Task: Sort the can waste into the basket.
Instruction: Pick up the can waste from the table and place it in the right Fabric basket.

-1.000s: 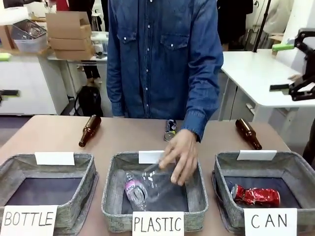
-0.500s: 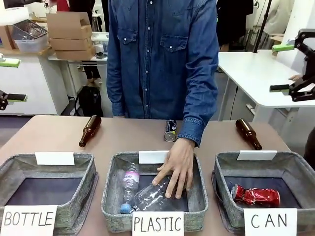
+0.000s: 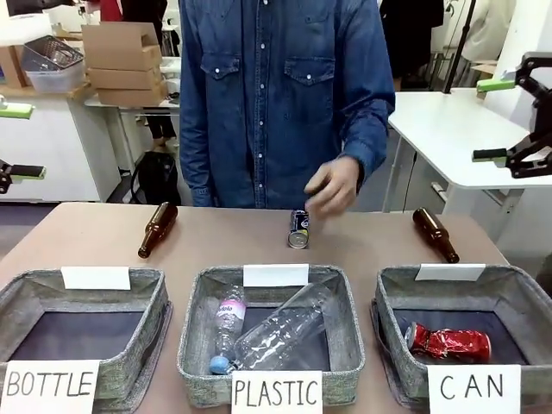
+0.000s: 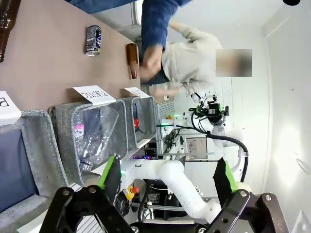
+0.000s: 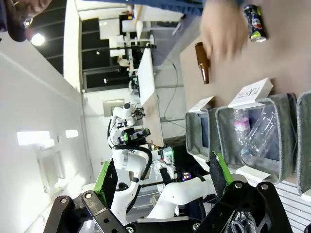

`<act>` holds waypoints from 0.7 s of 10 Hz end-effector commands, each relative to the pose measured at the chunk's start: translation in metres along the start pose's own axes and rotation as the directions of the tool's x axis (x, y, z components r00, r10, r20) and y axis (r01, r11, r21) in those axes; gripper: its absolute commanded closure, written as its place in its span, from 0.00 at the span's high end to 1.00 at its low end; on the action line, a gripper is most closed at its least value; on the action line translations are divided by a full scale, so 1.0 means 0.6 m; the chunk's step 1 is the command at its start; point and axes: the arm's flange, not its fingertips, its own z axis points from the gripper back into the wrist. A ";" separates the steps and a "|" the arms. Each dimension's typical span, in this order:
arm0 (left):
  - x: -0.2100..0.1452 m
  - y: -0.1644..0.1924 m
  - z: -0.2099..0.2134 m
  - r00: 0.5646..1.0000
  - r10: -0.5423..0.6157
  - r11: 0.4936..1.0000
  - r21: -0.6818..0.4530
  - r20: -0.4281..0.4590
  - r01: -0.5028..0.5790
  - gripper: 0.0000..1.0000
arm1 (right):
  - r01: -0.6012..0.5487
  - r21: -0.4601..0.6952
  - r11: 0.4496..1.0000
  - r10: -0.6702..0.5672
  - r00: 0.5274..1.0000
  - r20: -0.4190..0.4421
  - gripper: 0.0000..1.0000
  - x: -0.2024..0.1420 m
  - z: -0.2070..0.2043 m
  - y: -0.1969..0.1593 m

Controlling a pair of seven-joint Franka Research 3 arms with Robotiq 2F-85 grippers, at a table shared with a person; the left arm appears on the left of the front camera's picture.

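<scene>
A crushed red can [image 3: 448,343] lies in the grey basket [image 3: 520,287] signed "CAN" at the front right. A black can [image 3: 299,228] lies on the table behind the middle basket, with the person's hand [image 3: 333,185] hovering just above it. The black can [image 4: 93,40] also shows in the left wrist view, and in the right wrist view it [image 5: 254,23] sits beside the blurred hand [image 5: 223,30]. My left gripper [image 3: 19,141] hangs open off the table's left side. My right gripper [image 3: 493,119] hangs open high at the right. Both grippers [image 4: 167,174] [image 5: 162,178] hold nothing.
The middle basket [image 3: 194,345], signed "PLASTIC", holds two clear plastic bottles [image 3: 276,332]. The left basket [image 3: 159,302] is signed "BOTTLE". Brown glass bottles lie on the table at the back left [image 3: 157,229] and back right [image 3: 435,234]. The person stands at the far edge.
The person's hand let go of the clear bottle in the PLASTIC basket and rose to above the black can. My left gripper edged slightly into view; the right barely moved.
</scene>
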 end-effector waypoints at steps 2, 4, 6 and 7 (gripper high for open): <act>-0.003 -0.004 0.003 1.000 -0.012 1.000 0.000 -0.013 0.012 1.00 | -0.224 -0.307 0.925 0.255 0.965 0.063 1.00 0.029 -0.075 0.033; -0.003 -0.004 0.003 1.000 -0.012 1.000 0.000 -0.013 0.012 1.00 | -0.471 -0.492 0.732 0.532 0.847 -0.020 1.00 0.052 -0.163 0.051; -0.003 -0.004 0.003 1.000 -0.012 1.000 0.000 -0.013 0.012 1.00 | -0.562 -0.628 0.538 0.638 0.759 -0.133 1.00 0.048 -0.264 0.029; -0.003 -0.004 0.003 1.000 -0.012 1.000 0.000 -0.013 0.012 1.00 | -0.532 -0.691 0.489 0.663 0.742 -0.102 1.00 0.039 -0.258 0.028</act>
